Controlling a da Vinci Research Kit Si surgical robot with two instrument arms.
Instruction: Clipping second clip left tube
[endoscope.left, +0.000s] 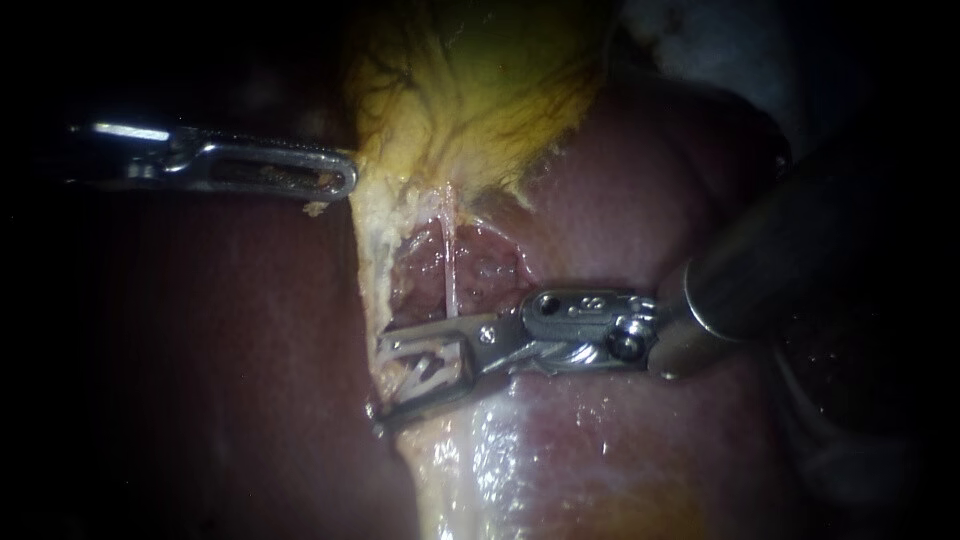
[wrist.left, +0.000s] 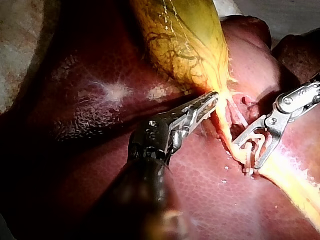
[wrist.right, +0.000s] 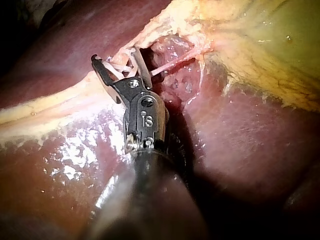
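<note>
The yellow-green gallbladder (endoscope.left: 480, 90) hangs over the dark red liver (endoscope.left: 200, 350). My left instrument (endoscope.left: 345, 180) comes in from the left, and its jaws lie together on the gallbladder's pale edge, as the left wrist view confirms for the left instrument (wrist.left: 212, 100). Below the gallbladder is a raw window crossed by a thin pale tube (endoscope.left: 450, 270). My right instrument (endoscope.left: 385, 382) enters from the right. Its jaws stand open holding a pale open clip at the window's lower left edge. This shows between the right instrument (wrist.right: 116, 57) jaws in its wrist view.
A band of yellowish fatty tissue (endoscope.left: 450, 470) runs down from the window across the liver. The right instrument's thick dark shaft (endoscope.left: 800, 250) crosses the upper right. The liver (wrist.left: 200, 185) surrounds the working area on the left, on the right and below.
</note>
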